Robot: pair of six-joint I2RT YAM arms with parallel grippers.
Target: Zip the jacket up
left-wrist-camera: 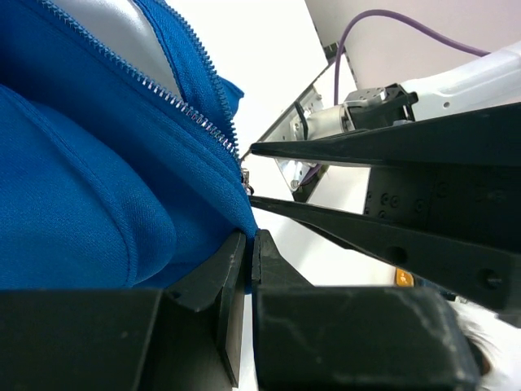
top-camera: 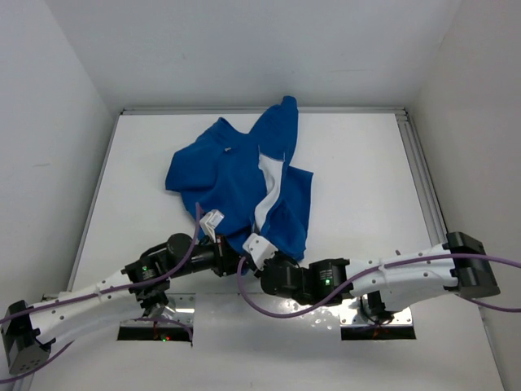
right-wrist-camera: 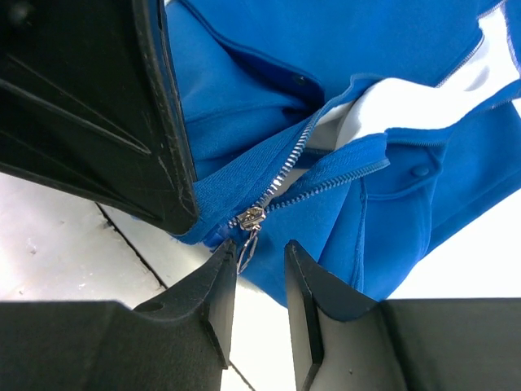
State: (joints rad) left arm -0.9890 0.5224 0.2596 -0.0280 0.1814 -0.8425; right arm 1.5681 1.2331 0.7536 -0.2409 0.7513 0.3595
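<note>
Most of the zipping was not yet done. From the top camera, the jacket (top-camera: 236,183) lay crumpled in the middle of the white counter (top-camera: 366,179), with its front open and the white lining (top-camera: 269,183) showing between the two edges. Its hem was toward the arms and its collar end toward the far wall, so the long axis ran from near to far and leaned a little to the right. The left fingers (top-camera: 213,221) and the right fingers (top-camera: 260,244) were both at the near hem, close beside each other.

In the left wrist view, the left fingers (left-wrist-camera: 220,285) were almost closed. The bottom corner of the blue fleece came down between their tips, so I judged that they pinched the hem. The zipper (left-wrist-camera: 163,90) ran away from them up to the left, and its teeth were not joined.

In the right wrist view, the slider (right-wrist-camera: 250,217) sat at the very bottom of the zipper, and the two rows of teeth spread apart directly above it. The pull tab (right-wrist-camera: 244,252) hung down at the gap between the right fingers (right-wrist-camera: 203,301), which stood a little open and held nothing. It seemed that only the start was made; taking the tab and pulling it toward the collar was all left to do.
</note>
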